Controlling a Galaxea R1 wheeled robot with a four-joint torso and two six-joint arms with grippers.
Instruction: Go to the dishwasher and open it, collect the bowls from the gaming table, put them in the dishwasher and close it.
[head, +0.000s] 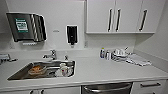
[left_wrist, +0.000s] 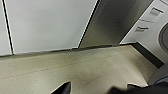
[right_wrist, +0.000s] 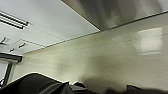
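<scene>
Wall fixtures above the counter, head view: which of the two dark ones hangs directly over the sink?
The wide paper towel dispenser, with a green label, hangs over the sink. The narrow black soap dispenser hangs further right.

The white countertop (head: 100, 70) runs along the wall, with a steel sink (head: 17, 75) sunk into its left part. A tap (head: 51, 55) stands at the sink's back edge, and dishes (head: 37, 70) and a cup (head: 63, 69) lie in the basin. Toward the right back corner stand small bottles (head: 105, 53), beside a cluster of crockery (head: 120, 53) and a folded cloth (head: 138, 60). At the far left edge lies a small dark object (head: 6, 58).
</scene>
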